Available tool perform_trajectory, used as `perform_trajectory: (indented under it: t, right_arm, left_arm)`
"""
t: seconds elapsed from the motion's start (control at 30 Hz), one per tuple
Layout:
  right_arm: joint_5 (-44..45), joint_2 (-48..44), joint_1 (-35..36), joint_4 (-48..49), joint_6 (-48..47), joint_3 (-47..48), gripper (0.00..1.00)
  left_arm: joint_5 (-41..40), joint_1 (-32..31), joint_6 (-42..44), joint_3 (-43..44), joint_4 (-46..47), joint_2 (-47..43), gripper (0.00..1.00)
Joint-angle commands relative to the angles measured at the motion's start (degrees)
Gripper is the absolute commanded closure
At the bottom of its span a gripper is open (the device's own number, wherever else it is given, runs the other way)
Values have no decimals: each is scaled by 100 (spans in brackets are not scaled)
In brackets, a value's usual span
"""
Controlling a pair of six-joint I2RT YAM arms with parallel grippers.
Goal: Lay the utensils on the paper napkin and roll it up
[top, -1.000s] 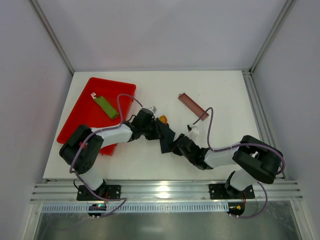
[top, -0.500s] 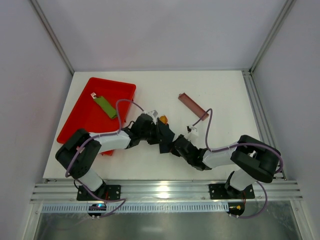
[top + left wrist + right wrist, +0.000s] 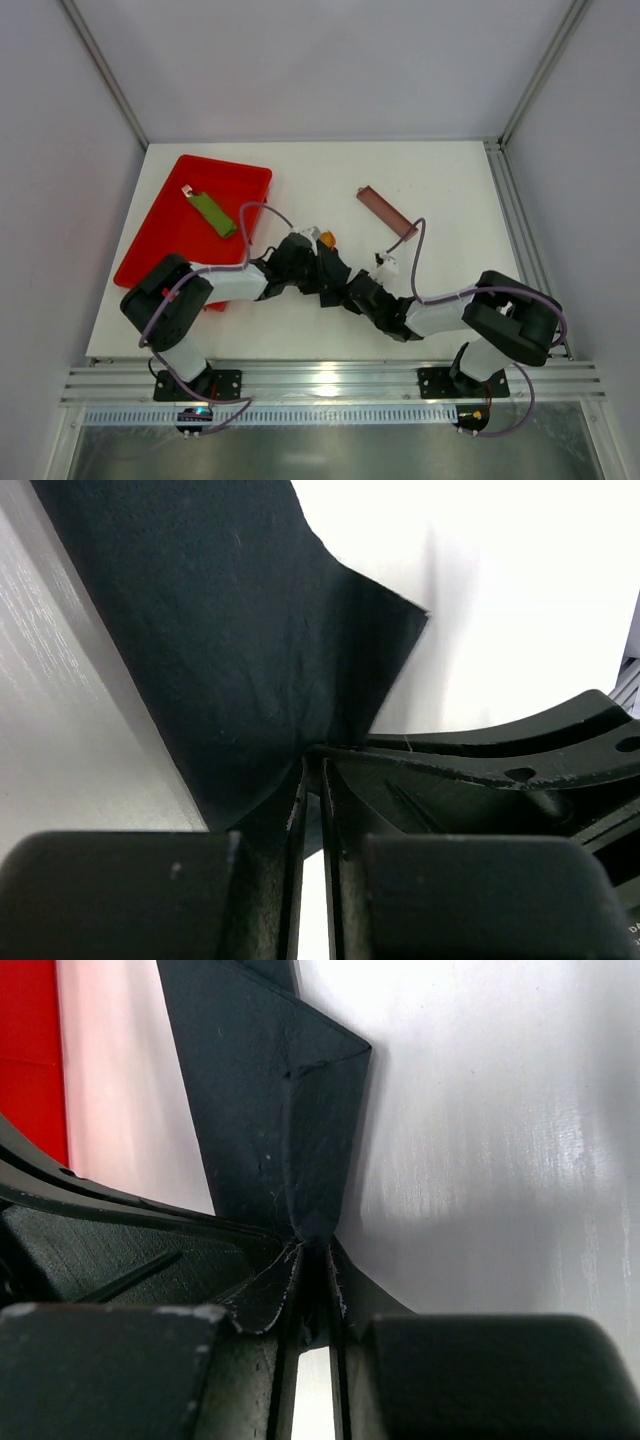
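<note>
The paper napkin [image 3: 333,277] is a crumpled black sheet in the middle of the table, held between the two grippers. My left gripper [image 3: 316,268] is shut on its left edge; in the left wrist view the napkin [image 3: 230,630] runs into the gripper [image 3: 312,765], whose jaws stand almost together. My right gripper [image 3: 352,290] pinches the opposite side, and a fold of the napkin [image 3: 275,1090] is drawn into the narrow gap of that gripper [image 3: 315,1255]. One orange-and-yellow utensil [image 3: 326,239] peeks out just beyond the left gripper. Any other utensils are hidden.
A red tray [image 3: 170,235] lies at the left with a flat green piece [image 3: 212,213] on it; its red edge [image 3: 30,1050] shows in the right wrist view. A long brown tray [image 3: 386,211] lies at the right rear. The two wrists nearly touch.
The left gripper has closed on the napkin and shifted a little right and toward the near edge. The napkin's shape has hardly changed. The right arm has barely moved.
</note>
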Motion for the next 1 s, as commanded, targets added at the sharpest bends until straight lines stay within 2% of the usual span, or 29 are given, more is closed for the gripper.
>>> perform_trajectory:
  t: [0.0, 0.07, 0.17, 0.2, 0.33, 0.7, 0.87, 0.97]
  right_arm:
    - [230, -156, 60, 2, -17, 75, 83]
    - [222, -305, 60, -147, -70, 75, 81]
    - [178, -665, 60, -602, -184, 93, 73]
    - [204, -762, 60, -744, -184, 93, 67]
    - [318, -1175, 25, -1307, -446, 102, 57]
    - [-691, -1440, -1170, -1897, -2143, 953, 57]
    - [-1167, -906, -1249, -1950, -2575, 1533, 62]
    - [-1438, -545, -1355, -1775, -2549, 1535, 66]
  left_arm:
    - [-132, -71, 58, -3, 222, 141, 92]
    - [-176, -79, 67, -38, 222, 185, 92]
    - [-220, -88, 84, -108, 213, 229, 93]
    - [-238, -88, 93, -135, 213, 230, 93]
    - [-299, -79, 119, -152, 169, 238, 93]
    - [-282, -79, 137, -135, 125, 247, 93]
    - [-291, -88, 128, -109, 117, 273, 93]
    - [-299, -88, 137, -82, 73, 300, 92]
